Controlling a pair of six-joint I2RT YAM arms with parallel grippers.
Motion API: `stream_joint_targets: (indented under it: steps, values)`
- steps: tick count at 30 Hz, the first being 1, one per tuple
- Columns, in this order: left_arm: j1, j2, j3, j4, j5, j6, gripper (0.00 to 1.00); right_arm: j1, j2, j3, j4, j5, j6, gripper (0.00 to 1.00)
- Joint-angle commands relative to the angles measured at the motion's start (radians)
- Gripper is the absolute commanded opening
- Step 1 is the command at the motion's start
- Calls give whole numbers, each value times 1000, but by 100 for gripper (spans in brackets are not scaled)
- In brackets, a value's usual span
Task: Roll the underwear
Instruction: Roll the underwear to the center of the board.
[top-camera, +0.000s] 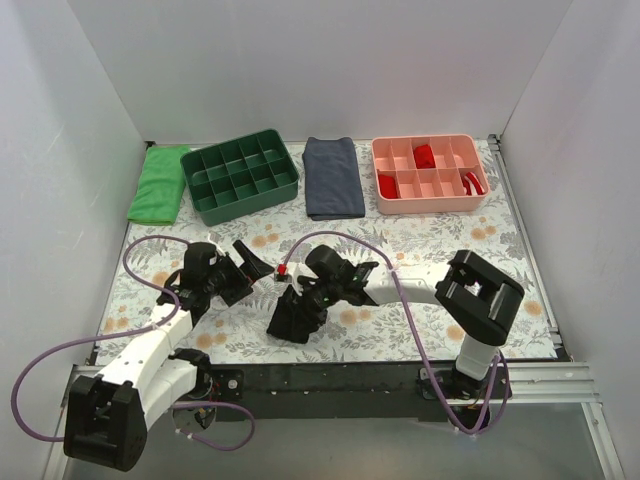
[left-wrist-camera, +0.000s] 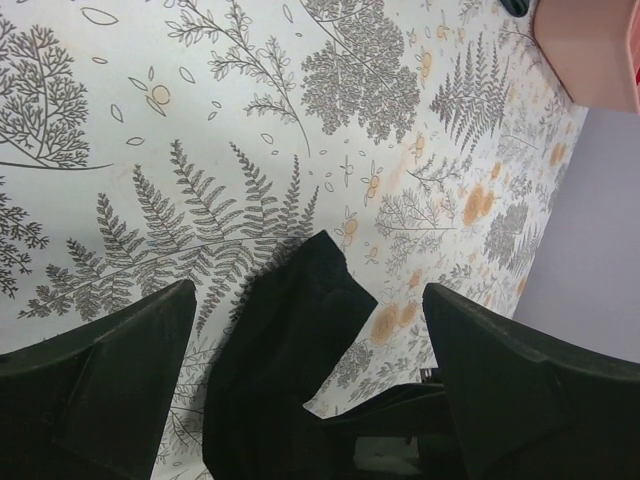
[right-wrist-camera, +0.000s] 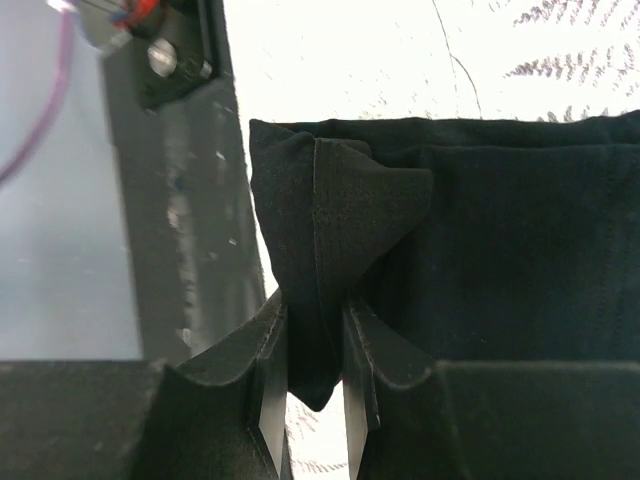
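The black underwear (top-camera: 291, 318) lies bunched on the floral mat near the front edge, between the two arms. My right gripper (top-camera: 306, 297) is shut on a fold of it; in the right wrist view the fabric (right-wrist-camera: 330, 250) is pinched between the two fingers (right-wrist-camera: 268, 390), with the rest spread to the right. My left gripper (top-camera: 250, 262) is open and empty, hovering left of the underwear. In the left wrist view the underwear (left-wrist-camera: 280, 360) shows between the spread fingers (left-wrist-camera: 120, 370), below them and not touched.
A green compartment tray (top-camera: 241, 176) stands at the back, a folded green cloth (top-camera: 160, 184) to its left and a folded navy-grey cloth (top-camera: 333, 177) to its right. A pink tray (top-camera: 430, 174) holds small red rolled garments (top-camera: 424, 156). The black front rail (top-camera: 330, 378) is close.
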Motion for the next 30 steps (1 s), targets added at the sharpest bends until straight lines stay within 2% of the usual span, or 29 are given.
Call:
stream_joint_targets:
  steps: [1,4,10,15,23,30]
  values:
    - [5,-46,17,-21,53,30,98,-40,30,-37,145,-147,139,22]
    - [5,-61,10,-23,71,43,98,-63,47,-71,249,-221,223,20]
    - [5,-74,6,-27,93,48,98,-69,97,-73,234,-218,251,17]
    - [5,-89,17,-21,176,56,98,-72,137,-64,272,-253,289,16]
    - [3,-185,20,-46,297,63,98,-90,220,12,225,-275,378,8]
    - [5,-213,7,-40,328,51,98,-142,251,-5,252,-227,473,5]
